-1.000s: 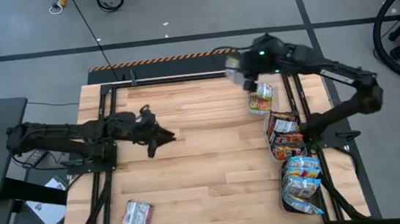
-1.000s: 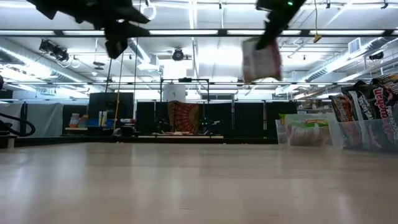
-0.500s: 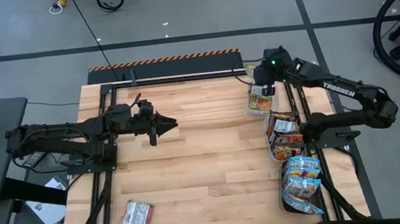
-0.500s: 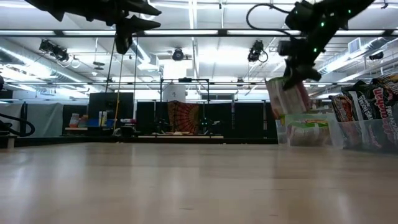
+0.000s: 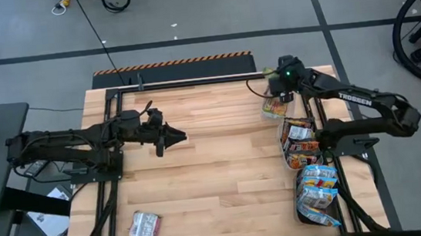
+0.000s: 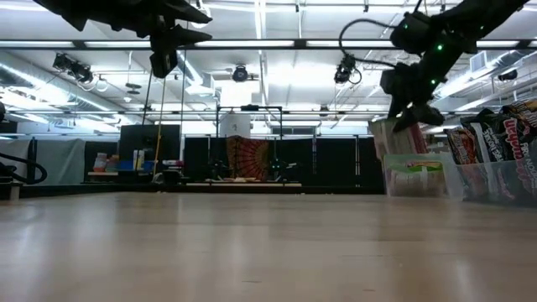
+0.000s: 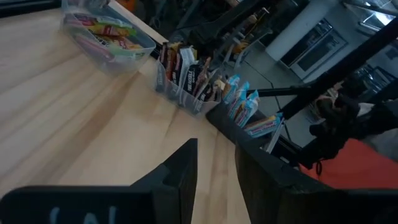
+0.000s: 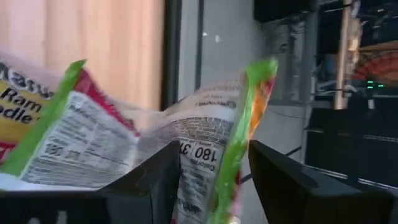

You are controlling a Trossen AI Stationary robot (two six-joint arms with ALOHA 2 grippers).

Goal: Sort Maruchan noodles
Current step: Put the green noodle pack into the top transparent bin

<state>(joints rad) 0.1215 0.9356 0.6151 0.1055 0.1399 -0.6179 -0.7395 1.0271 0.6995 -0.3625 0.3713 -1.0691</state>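
Note:
My right gripper (image 5: 277,98) hangs over the far tray (image 5: 266,114) at the table's right edge and is partly open around a silver-green noodle packet (image 8: 208,134). In the low view this packet (image 6: 391,139) hangs beside the tray's clear wall (image 6: 415,178). More silver-green packets (image 8: 68,146) lie in that tray. Another silver-green packet (image 5: 144,230) lies flat near the table's near left corner. My left gripper (image 5: 180,136) hovers above the table's left middle, narrowly open (image 7: 216,158) and holding nothing. My right gripper has the silver-green packet between its two fingers at the end nearest the wrist (image 8: 199,158). The fingers (image 8: 152,180) come from above, pointing down. The packet hangs on edge below them, its green sealed edge (image 8: 249,112) pointing away, down at the tray.
Three trays line the right edge: the far one with silver-green packets, the middle one (image 5: 299,145) with dark brown-red packets, the near one (image 5: 317,194) with pale blue packets. Black rails (image 5: 191,82) frame the wooden top. Bare wood lies between the arms.
My right gripper has carried the packet from high over the far right part of the table toward the right edge and down, so the packet now hangs at the far tray. My left gripper has shifted slightly toward the far edge and stays raised.

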